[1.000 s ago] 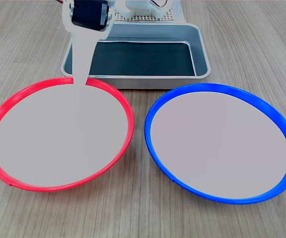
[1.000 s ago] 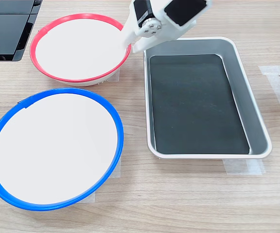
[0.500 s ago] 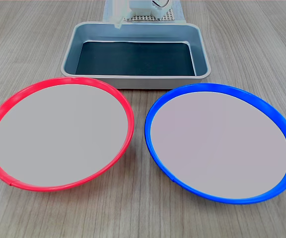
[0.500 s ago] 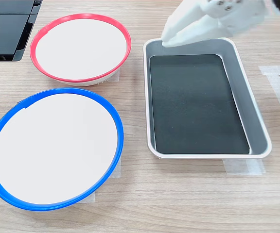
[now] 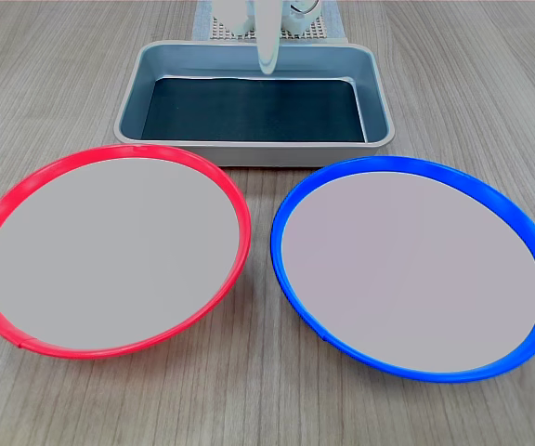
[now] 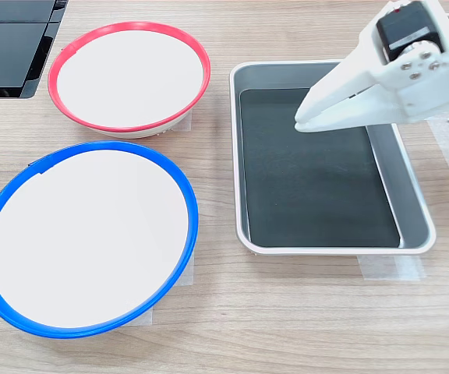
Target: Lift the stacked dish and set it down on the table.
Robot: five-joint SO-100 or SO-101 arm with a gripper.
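- Tabletop: wood-grain, with pale tape strips under the blue plate and by the tray's near edge in the second exterior view. It carries two plates and a tray.
- Blue plate: blue rim, pale centre, nothing in it. It lies flat on the tabletop just beside the red plate, a narrow gap between their rims in both exterior views.
- Red plate: this is the task's dish. It sits alone on the tabletop near the far left corner in the second exterior view, not stacked on anything and nothing in it. Judged from this, the set-down looks done.
- Tray: grey metal, with a dark mat lining its floor and nothing else inside. It stands just beside the red plate.
- Jaws: pressed together to a point and holding nothing, hanging over the tray, well apart from both plates. In the first exterior view only their tip shows, above the tray's far edge.
- Doing the step well, as I judge it: draw the arm back high over the tray so the tip clears its wall, and keep away from the red rim.
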